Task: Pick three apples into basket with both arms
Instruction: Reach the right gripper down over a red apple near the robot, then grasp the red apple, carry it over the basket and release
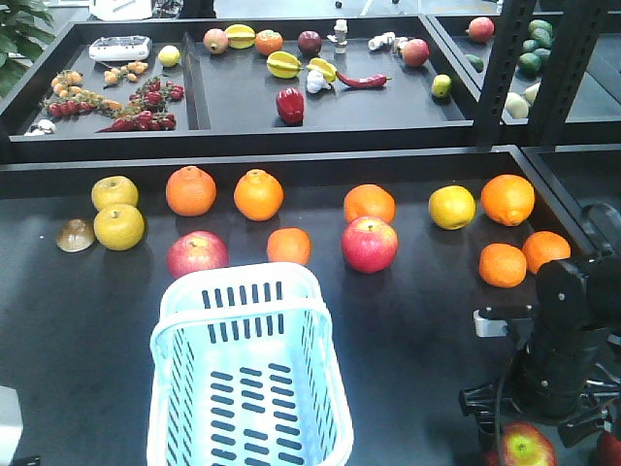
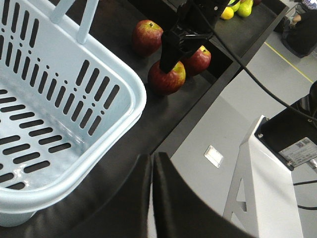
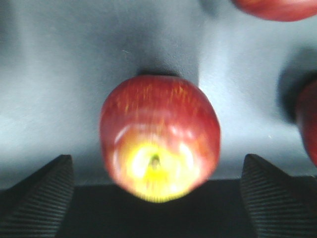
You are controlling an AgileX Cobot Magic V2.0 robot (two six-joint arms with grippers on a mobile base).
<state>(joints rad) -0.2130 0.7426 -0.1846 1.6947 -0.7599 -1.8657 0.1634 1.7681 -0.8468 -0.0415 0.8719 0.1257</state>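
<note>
Three apples [image 2: 167, 77] all on table [image 1: 408, 340], front right edge, well to the right of basket [image 1: 243, 313]. Basket empty, so no picks done. Right arm [image 1: 568, 330] jaws spread wide around middle apple [image 3: 159, 136], not touching. Left jaws nearly together, empty.

There are three dark red apples [image 2: 171, 82] [image 2: 147, 37] [image 2: 199, 60], seven oranges [image 1: 191, 190], two pinkish-red apples [image 1: 369, 243] and one basket [image 1: 243, 280]

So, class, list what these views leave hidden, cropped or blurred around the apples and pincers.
Right wrist view: the apple inside the open right pincer is blurred; two other apples are cropped by the top and right edges.
Front view: the right arm hides that pincer; the bottom edge cuts the apple.
Left wrist view: the frame crops the basket.
</note>
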